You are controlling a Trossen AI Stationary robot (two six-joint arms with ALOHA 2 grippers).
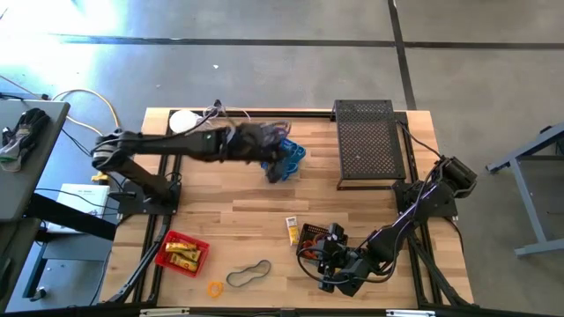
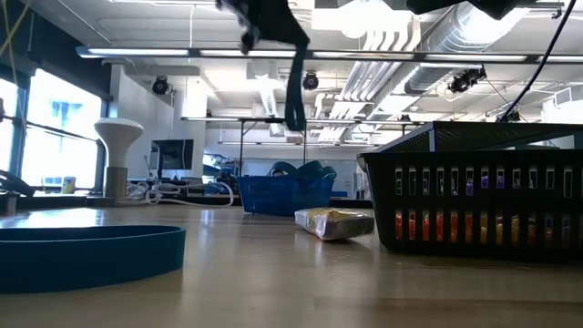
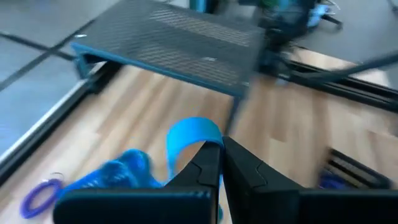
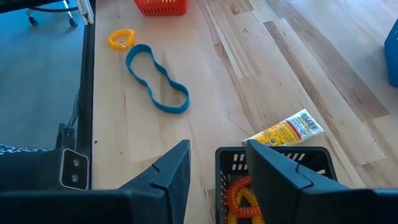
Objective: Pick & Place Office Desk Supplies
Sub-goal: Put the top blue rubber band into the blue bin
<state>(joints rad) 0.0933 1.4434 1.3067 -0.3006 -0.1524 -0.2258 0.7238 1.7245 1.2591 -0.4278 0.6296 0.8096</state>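
Observation:
My left gripper point(image 1: 278, 167) hangs high over the middle of the table, above the small blue mesh basket point(image 1: 297, 156), and is shut on a grey-blue band loop point(image 2: 296, 87). My right gripper point(image 4: 217, 148) is open over a corner of the small black mesh basket point(image 1: 314, 238). That basket stands on the table with orange rings point(image 4: 239, 193) inside. A yellow tube point(image 1: 291, 231) lies beside it. Another band loop point(image 1: 249, 275) and an orange ring point(image 1: 215, 287) lie near the front edge. The red basket point(image 1: 182, 254) holds yellow tubes. My left gripper pinches the band loop between its two shut fingers, and a curl of the band point(image 3: 186, 134) stands out past the fingertips. The fingers slant down toward the table's right side. In the low view the band hangs slack below the gripper, clear of the table.
A large flat black mesh tray point(image 1: 366, 141) stands at the far right. A white round disc point(image 1: 183, 121) with cables sits at the far left. A purple ring point(image 3: 40, 193) lies on the wood by the blue basket. Bare wood shows in the table's middle.

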